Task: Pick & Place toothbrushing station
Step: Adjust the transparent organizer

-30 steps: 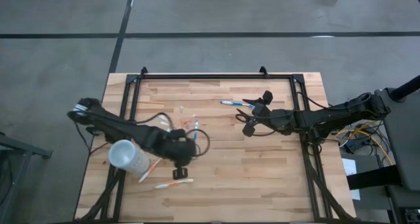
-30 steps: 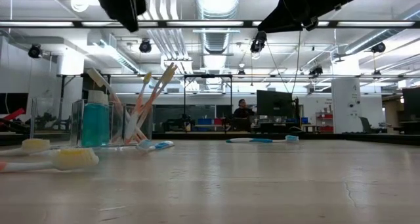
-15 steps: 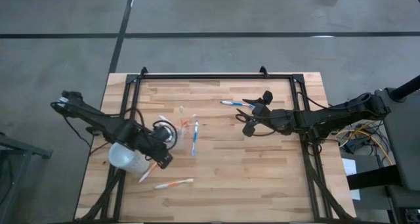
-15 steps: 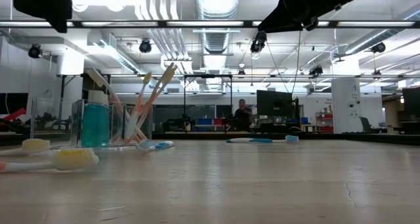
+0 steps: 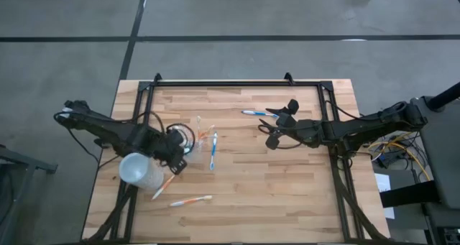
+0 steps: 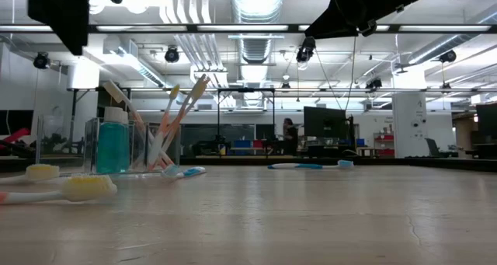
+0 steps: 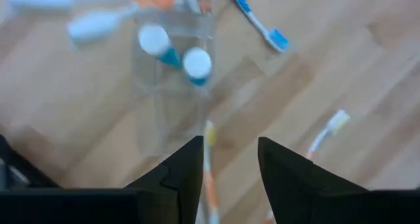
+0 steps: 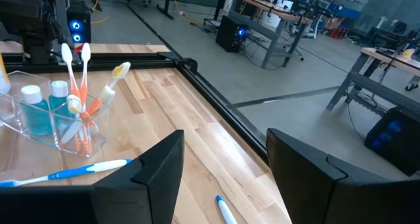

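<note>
My left gripper (image 5: 175,161), jaws apart and empty, hangs over the table by the orange brush; dropping carelessly onto the nearby holder, I'd likely topple it.

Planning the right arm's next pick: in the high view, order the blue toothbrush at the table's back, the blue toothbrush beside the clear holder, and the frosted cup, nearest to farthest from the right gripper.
From the right gripper:
1. Back blue toothbrush, just beside it.
2. Blue toothbrush by the clear holder, mid-table.
3. Frosted cup, far left edge.

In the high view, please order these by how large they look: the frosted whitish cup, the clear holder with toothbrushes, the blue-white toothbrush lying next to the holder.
1. Frosted whitish cup, clearly largest.
2. Clear holder and blue-white toothbrush: unsure, since the left arm partly hides the holder.
</note>
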